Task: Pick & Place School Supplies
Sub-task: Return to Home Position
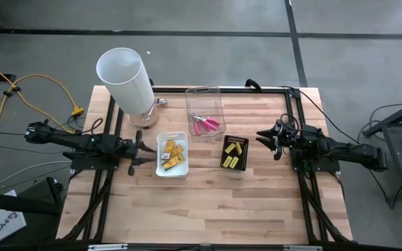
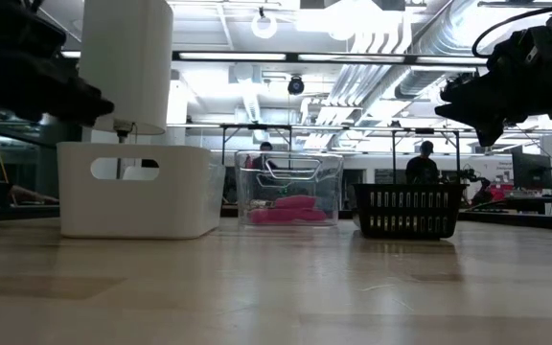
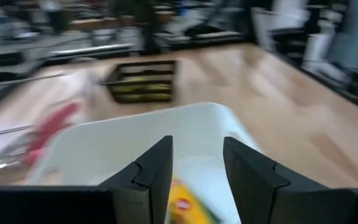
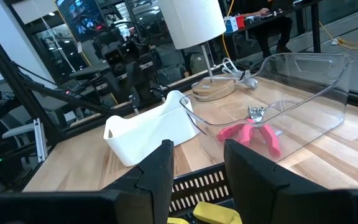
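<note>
Table (image 1: 208, 209): pale wood, plank stripes, with a black frame (image 1: 306, 202). Cylinder (image 1: 124, 77): plain white. White tray (image 1: 172, 174) holds yellow packs (image 1: 174, 161) with red marks. Clear tray (image 1: 204, 97) holds pliers (image 1: 206, 125), pink handles, silver tips. Black tray (image 1: 234, 139) has slotted walls and holds plain yellow sticks (image 1: 233, 148). Left gripper (image 1: 145, 153) and right gripper (image 1: 265, 141): black. Cable (image 1: 47, 87): yellow. Floor (image 1: 208, 56): grey.

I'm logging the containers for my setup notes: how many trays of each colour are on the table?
white tray: 1
clear tray: 1
black tray: 1
Total: 3 trays
</note>
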